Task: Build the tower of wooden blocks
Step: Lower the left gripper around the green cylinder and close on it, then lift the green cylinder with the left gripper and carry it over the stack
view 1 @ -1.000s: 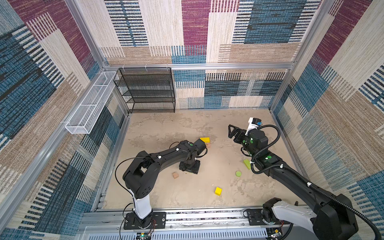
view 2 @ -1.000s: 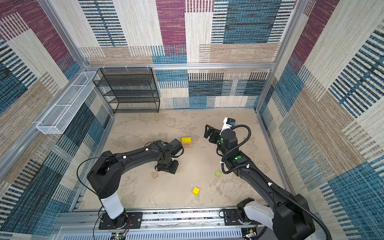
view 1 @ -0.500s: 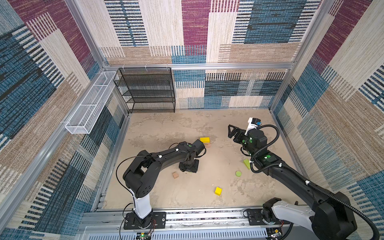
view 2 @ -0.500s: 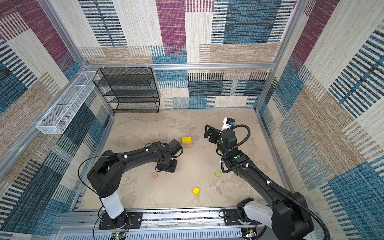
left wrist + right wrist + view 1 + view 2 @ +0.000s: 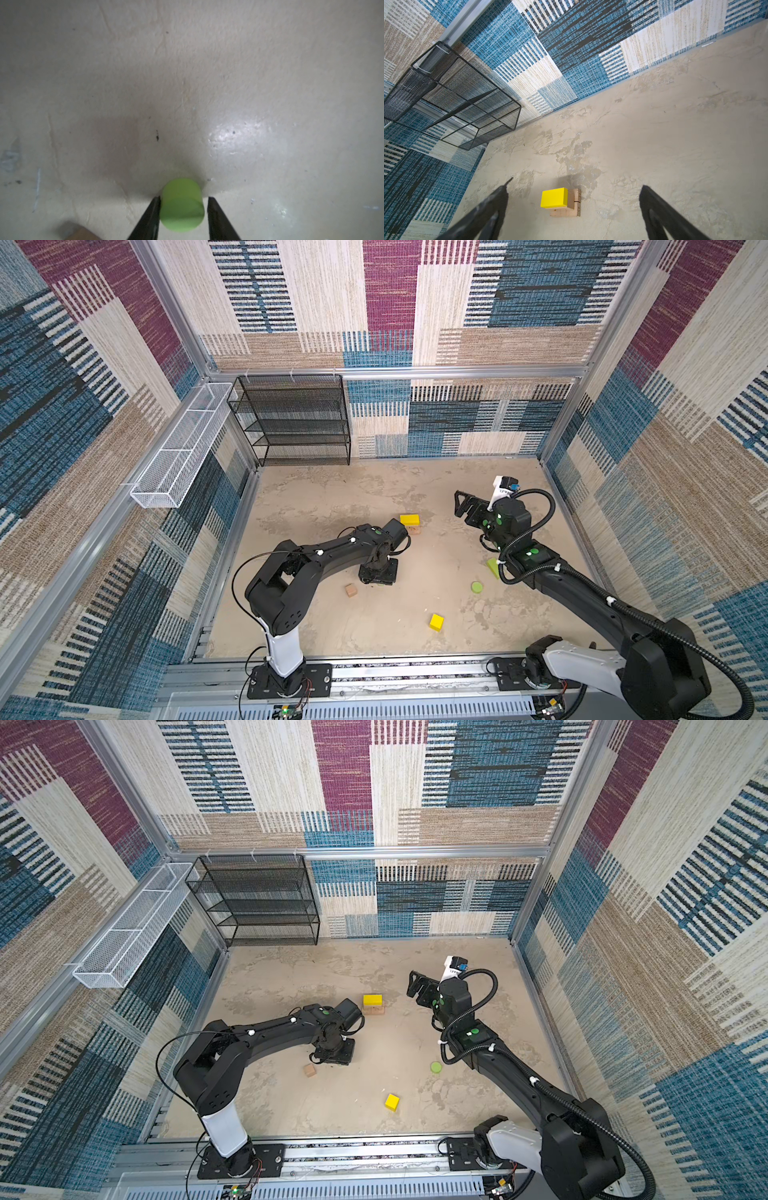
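The left hand (image 5: 184, 199) points straight down at the sandy surface (image 5: 332, 506), its two fingers on either side of a green disc (image 5: 181, 207) resting there. In the left wrist view one finger lies against the disc's side. A thin strip of surface shows between the disc and the other finger, so the hand is partly spread around the disc, not pinching it. The disc is blurred, and in both top views the wrist above it hides it. A brown wooden corner (image 5: 83, 233) is cut off at the edge of that wrist view; I cannot tell which block it is.

The right hand (image 5: 459, 504) hangs above the surface, fingers spread wide with nothing between them. Its wrist view shows the stack: a yellow bar (image 5: 554, 197) lying on tan bars (image 5: 566, 212). The marks stamped on the tan ends are too small to read, and the yellow bar covers enough that their number is unclear.

Loose on the surface are a tan cube (image 5: 351, 590) near the left hand, a yellow cube (image 5: 436, 622) and a second green disc (image 5: 477, 587). In a top view a green bar (image 5: 493, 566) is half covered by the right arm.
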